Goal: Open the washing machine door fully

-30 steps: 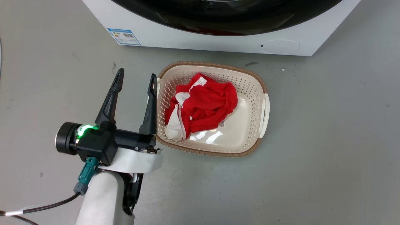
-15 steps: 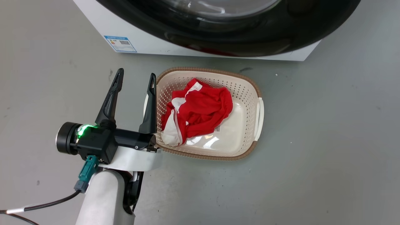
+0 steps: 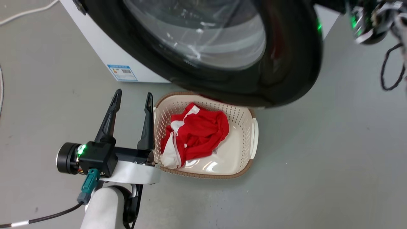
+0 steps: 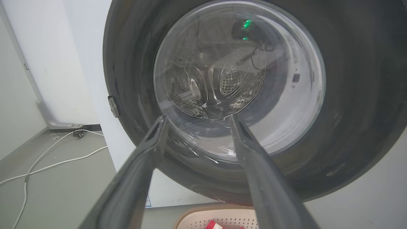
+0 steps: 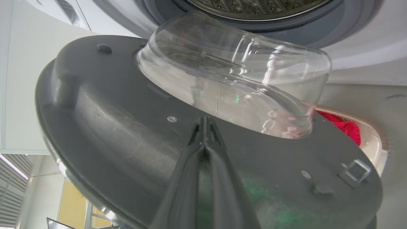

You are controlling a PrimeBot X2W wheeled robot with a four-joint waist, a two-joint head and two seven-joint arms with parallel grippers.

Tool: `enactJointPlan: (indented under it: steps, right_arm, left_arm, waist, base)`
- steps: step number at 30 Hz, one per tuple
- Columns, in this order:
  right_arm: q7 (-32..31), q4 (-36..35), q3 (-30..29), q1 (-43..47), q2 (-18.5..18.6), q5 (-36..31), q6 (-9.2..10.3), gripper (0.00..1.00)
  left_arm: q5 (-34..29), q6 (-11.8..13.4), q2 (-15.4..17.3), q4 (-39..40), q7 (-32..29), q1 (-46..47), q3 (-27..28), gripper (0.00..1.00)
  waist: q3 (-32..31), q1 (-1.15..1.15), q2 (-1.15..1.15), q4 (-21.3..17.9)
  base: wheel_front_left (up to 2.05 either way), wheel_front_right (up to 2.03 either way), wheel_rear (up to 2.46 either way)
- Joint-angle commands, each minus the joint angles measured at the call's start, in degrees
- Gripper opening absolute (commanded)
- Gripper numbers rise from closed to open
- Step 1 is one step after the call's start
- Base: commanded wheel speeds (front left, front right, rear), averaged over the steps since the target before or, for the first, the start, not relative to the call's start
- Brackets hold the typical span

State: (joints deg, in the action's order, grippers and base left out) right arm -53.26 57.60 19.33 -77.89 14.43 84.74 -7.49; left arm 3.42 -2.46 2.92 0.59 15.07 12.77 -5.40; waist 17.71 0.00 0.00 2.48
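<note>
**Washer door ajar: contents of scene, near to far**

1. Left hand (image 3: 133,93): at 8 o'clock in the head view. Its fingers are spread and released, grasping nothing. It hangs over the grey floor (image 3: 318,175), just beside the basket's 9 o'clock rim.
2. Basket (image 3: 254,133): cream, perforated, brown-edged, standing on the floor near the middle of the head view. It holds one red garment (image 3: 197,133) with white trim, bunched toward its 9 o'clock side.
3. Washing machine door (image 3: 286,63): glossy black disc with a clear glass bowl, at 12 o'clock in the head view. It stands angled away from the cabinet, partly open. Its lower edge overlaps the basket's far rim in that view.
4. Right hand (image 5: 203,119): clenched, fingers pressed together with nothing between them. The tips are at the door's grey inner face, at 6 o'clock of the glass bowl. Contact cannot be told.
5. Washing machine (image 3: 105,54): white cabinet at 11 o'clock behind the door, with a blue label (image 3: 122,72) low on its front. The grey gasket (image 5: 330,19) and steel drum (image 5: 254,4) show at 12 o'clock in the right wrist view.
</note>
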Motion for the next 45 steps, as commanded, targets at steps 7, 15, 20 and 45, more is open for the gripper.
enactJointPlan:
  steps: [7,15,20,45]
  right_arm:
    - [-2.9,-6.08,1.43,8.58,-2.81,1.05,0.0,0.0]
    - [-5.06,-13.47,3.19,17.2,-5.89,1.91,0.0,0.0]
    - [-5.75,-17.36,3.89,21.57,-7.6,2.6,0.0,0.0]
    - [24.94,-31.76,-8.83,44.45,-8.3,0.54,0.0,0.0]
  left_arm:
    - [-0.93,0.31,-0.03,-0.93,0.15,-2.58,0.69,1.0]
    - [-1.33,0.26,-0.01,-2.07,0.15,-5.18,0.68,1.0]
    - [-1.07,0.28,-0.02,-2.8,0.15,-6.06,-0.28,1.0]
    - [0.83,2.01,-0.05,-4.25,0.15,-9.03,-1.97,1.0]
  waist:
    - [-4.5,0.0,0.0,-1.55]
    - [-8.43,0.0,0.0,-1.53]
    - [-9.97,0.0,0.0,-1.11]
    - [-14.23,0.0,0.0,-2.08]
  base:
    - [0.0,0.0,0.0]
    - [0.0,0.0,0.0]
    - [0.0,0.0,0.0]
    - [0.0,0.0,0.0]
